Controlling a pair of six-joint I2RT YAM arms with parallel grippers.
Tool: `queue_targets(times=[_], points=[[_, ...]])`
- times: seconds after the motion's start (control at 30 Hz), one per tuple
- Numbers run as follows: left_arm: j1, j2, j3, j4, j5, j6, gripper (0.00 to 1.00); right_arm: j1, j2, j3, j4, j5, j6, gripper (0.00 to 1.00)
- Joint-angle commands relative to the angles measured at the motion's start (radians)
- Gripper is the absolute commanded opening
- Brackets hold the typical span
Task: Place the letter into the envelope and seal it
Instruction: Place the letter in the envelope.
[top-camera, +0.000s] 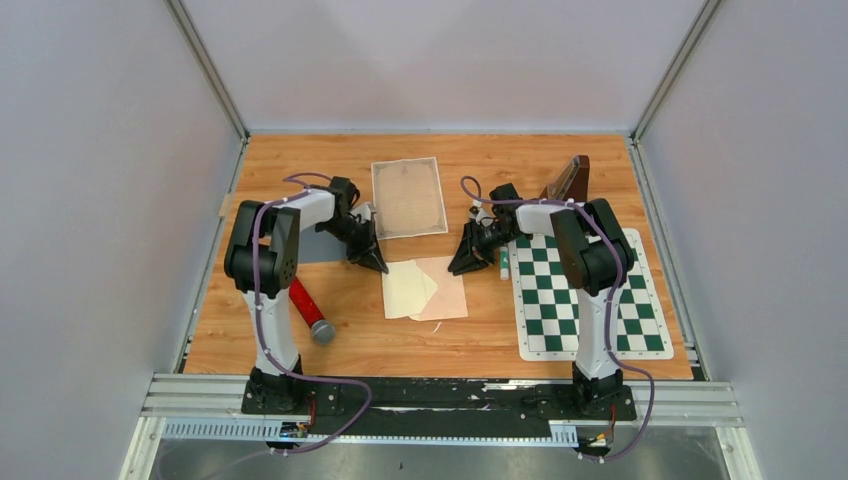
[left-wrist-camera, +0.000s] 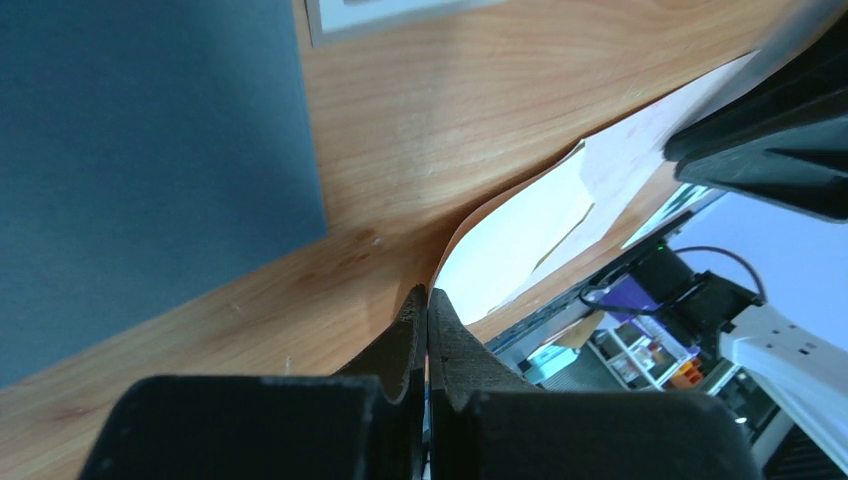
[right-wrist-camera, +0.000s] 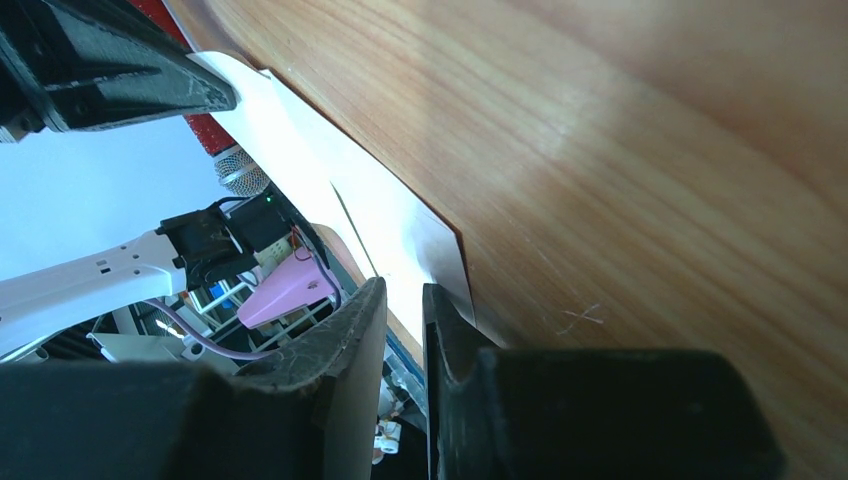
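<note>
A pale pink envelope lies flat mid-table, a cream letter partly in its opening on the left. My left gripper (top-camera: 381, 268) is shut, its tip at the letter's far left corner. In the left wrist view the shut left gripper (left-wrist-camera: 428, 292) meets the curling edge of the letter (left-wrist-camera: 520, 240), and I cannot tell whether paper is pinched. My right gripper (top-camera: 460, 268) stands at the envelope's far right corner. Seen from the right wrist, the right gripper (right-wrist-camera: 403, 288) is slightly open with nothing between its fingers, and the envelope's corner (right-wrist-camera: 440, 250) lies beside one fingertip.
A red microphone (top-camera: 310, 310) lies by the left arm. A green chessboard mat (top-camera: 585, 295) is at the right, with a small tube (top-camera: 504, 262) at its left edge. A framed woven sheet (top-camera: 408, 197) and a dark brown stand (top-camera: 570, 180) are behind. A blue-grey mat (top-camera: 320, 245) lies at the left.
</note>
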Motion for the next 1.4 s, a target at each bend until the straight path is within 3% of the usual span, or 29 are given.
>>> queue_targets(times=[0.0, 0.2, 0.63, 1.13, 1.3, 1.37], points=[[0.009, 0.014, 0.033, 0.073, 0.077, -0.058, 0.0, -0.003, 0.011, -0.011, -0.018, 0.025, 0.039, 0.21], [-0.003, 0.04, 0.026, 0.11, 0.149, -0.063, 0.0, -0.003, -0.015, 0.008, -0.021, 0.022, 0.022, 0.23], [-0.059, 0.068, 0.17, -0.087, 0.1, 0.219, 0.0, -0.003, 0.004, 0.007, -0.02, 0.028, 0.017, 0.23], [-0.103, 0.144, 0.222, -0.023, 0.122, 0.145, 0.0, -0.003, 0.018, 0.013, -0.021, 0.026, 0.019, 0.23], [-0.091, 0.119, 0.242, -0.069, 0.07, 0.162, 0.19, -0.005, 0.011, 0.015, -0.031, 0.036, 0.006, 0.23], [-0.078, 0.092, 0.214, -0.062, 0.098, 0.147, 0.21, -0.006, 0.006, 0.015, -0.038, 0.04, -0.002, 0.24]])
